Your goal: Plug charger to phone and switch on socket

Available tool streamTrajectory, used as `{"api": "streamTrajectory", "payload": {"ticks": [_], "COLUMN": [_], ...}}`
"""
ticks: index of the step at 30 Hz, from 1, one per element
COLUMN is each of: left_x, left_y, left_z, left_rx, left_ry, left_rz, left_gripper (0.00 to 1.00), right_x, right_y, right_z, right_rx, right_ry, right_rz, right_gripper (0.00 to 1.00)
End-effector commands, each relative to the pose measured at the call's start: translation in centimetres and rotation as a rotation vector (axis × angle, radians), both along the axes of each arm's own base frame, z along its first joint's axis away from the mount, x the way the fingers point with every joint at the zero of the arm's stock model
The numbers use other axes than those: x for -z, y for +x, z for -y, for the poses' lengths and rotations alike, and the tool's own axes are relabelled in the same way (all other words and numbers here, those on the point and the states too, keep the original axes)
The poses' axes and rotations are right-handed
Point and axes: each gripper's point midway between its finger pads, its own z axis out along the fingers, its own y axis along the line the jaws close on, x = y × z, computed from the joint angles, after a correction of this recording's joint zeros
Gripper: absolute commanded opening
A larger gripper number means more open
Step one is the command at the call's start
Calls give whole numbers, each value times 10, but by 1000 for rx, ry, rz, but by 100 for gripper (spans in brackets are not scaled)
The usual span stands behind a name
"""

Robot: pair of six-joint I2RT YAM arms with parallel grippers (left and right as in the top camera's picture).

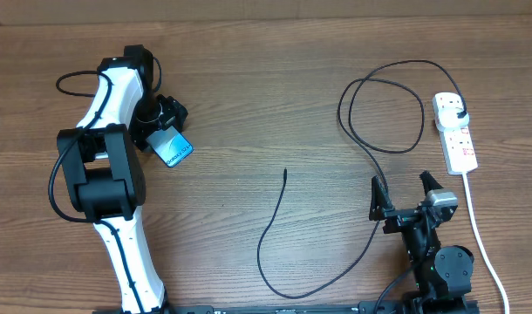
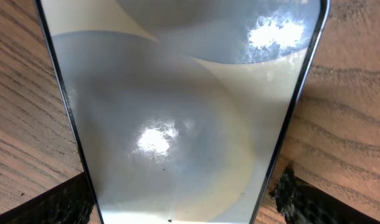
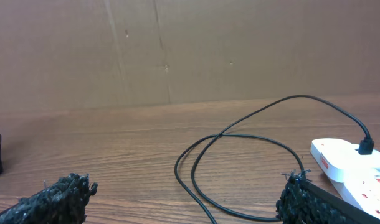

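The left gripper (image 1: 164, 126) straddles the slim blue-screened phone (image 1: 173, 148), jaws wide. Close squarely on its edges. The right gripper (image 1: 404, 194) idles, released.

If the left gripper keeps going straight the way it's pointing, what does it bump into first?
The phone. The open left gripper points right at its screen, one finger on each side. How near is unclear.

I count one phone (image 1: 173, 147), one charger cable (image 1: 283, 253), one socket strip (image 1: 455, 133), and my two grippers (image 1: 160, 116) (image 1: 404, 194).
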Motion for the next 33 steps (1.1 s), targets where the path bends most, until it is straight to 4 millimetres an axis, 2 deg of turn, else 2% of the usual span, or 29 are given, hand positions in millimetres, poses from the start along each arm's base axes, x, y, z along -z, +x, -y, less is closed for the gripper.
{"api": "streamTrajectory", "payload": {"ticks": [1, 13, 33], "left_x": [14, 14, 14], "left_y": [-9, -9, -9], "left_z": [0, -1, -1], "left_rx": [-24, -23, -23], "left_ry": [23, 30, 30], "left_rz": [-38, -38, -38], "left_gripper": [95, 88, 84], "right_x": [2, 2, 2], "right_y": [0, 0, 0], "right_z": [1, 1, 1], "right_rx": [5, 5, 5], "right_ry": [-4, -4, -4], "right_rz": [4, 4, 4], "right_gripper": [100, 100, 100]}}
